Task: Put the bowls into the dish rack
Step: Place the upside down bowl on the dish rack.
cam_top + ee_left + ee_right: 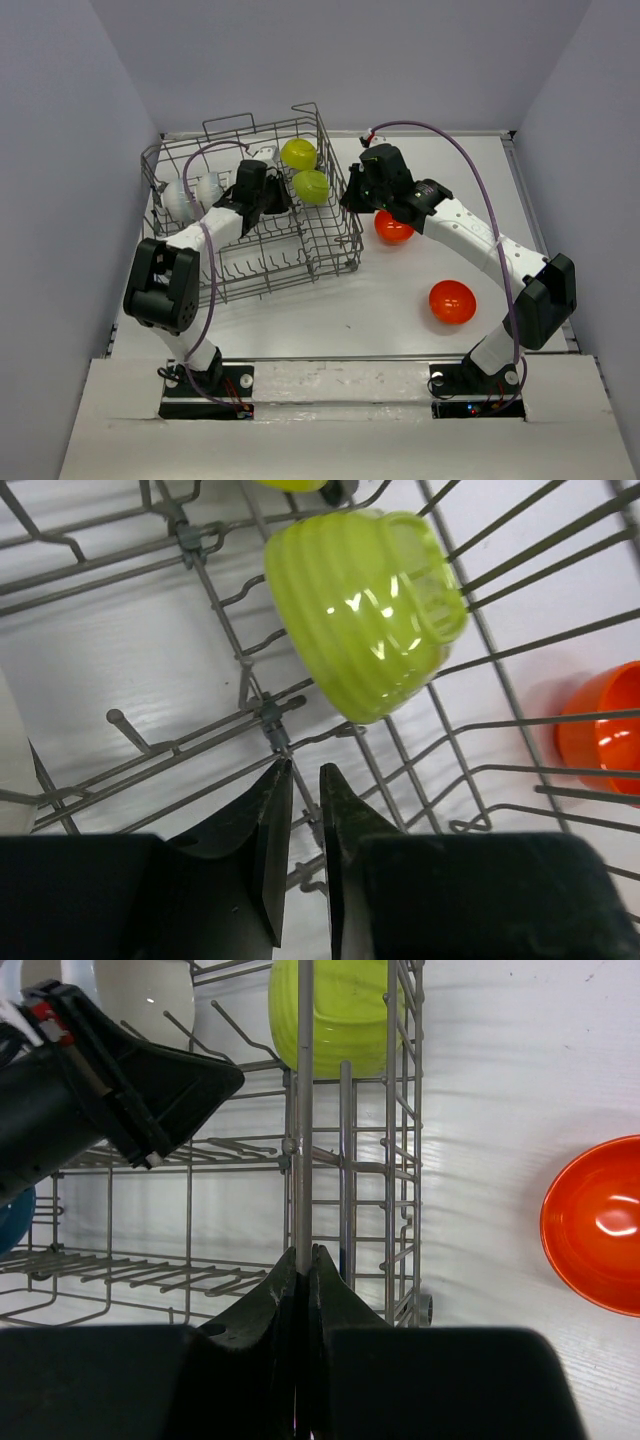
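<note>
Top external view shows the dish rack [255, 270] on the left half of the tabletop [400, 325]. It already carries white bowls [190, 195] at its left end and two yellow-green bowls [298, 153] [311, 186] toward its far right corner. Two orange bowls remain outside, one [393, 228] just beside the rack's right wall and the other [452, 301] well apart, nearer the arms. The right hand [303, 1260] is pinched tight on the top rim wire of that right wall, seemingly bracing the rack. The left hand [305, 770] hangs low inside the rack, its fingers a narrow slit apart with nothing gripped. It sits just short of the nearer yellow-green bowl [365, 610], which is tilted on its side among the tines. That bowl looks seated, but the next move is to bring the left hand right up to it. The right hand should let go only when the rack sits still, since the nearest orange bowl lies right under its arm and is easily knocked.
</note>
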`<action>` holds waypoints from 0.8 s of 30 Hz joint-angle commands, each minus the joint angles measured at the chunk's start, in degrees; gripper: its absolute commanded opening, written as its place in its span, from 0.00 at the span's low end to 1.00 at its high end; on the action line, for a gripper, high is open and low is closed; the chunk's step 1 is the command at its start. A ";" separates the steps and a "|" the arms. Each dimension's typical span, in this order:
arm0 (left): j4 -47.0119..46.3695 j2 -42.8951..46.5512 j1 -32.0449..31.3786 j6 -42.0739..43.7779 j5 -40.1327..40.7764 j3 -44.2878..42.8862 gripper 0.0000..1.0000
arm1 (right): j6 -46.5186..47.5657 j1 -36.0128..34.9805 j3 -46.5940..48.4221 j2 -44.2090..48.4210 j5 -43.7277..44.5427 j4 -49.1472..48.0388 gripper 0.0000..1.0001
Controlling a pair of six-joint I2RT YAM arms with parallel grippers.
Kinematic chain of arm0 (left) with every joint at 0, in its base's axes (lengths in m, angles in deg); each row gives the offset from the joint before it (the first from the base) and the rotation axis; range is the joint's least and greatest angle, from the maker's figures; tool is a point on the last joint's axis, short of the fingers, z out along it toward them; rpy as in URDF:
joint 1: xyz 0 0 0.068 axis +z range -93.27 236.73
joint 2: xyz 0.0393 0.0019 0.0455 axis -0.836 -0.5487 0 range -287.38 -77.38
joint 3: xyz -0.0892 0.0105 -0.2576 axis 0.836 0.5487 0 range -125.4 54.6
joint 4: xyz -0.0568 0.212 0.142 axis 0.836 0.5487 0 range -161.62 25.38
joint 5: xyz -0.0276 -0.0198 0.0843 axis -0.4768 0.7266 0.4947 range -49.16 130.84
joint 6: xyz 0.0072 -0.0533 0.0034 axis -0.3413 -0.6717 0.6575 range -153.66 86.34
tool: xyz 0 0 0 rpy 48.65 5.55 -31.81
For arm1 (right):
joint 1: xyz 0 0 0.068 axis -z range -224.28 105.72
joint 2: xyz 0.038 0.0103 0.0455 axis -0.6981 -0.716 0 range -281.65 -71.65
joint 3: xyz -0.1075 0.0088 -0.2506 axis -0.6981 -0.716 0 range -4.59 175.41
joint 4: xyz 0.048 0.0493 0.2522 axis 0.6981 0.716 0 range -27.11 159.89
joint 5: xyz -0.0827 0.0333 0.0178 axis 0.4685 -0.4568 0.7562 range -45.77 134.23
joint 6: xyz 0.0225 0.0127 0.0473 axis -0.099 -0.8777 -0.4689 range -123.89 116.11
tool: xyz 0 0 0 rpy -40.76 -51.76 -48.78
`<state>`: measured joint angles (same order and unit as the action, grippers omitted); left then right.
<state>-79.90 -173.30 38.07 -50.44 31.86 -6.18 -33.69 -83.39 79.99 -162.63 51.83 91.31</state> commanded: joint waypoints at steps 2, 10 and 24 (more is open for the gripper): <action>-0.52 6.80 -1.64 1.48 -0.87 -3.03 0.28 | 1.59 -0.26 0.50 -0.95 1.98 0.14 0.01; 2.73 1.19 -8.50 3.50 2.11 -8.66 0.28 | 1.41 -0.26 0.85 -1.22 1.90 0.23 0.01; 3.35 -7.35 -11.67 2.98 3.34 -14.46 0.29 | 1.59 -0.26 0.85 -0.60 2.43 0.49 0.01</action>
<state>-76.03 -180.40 26.77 -48.05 34.05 -17.06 -33.69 -83.41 79.99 -162.63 51.91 91.33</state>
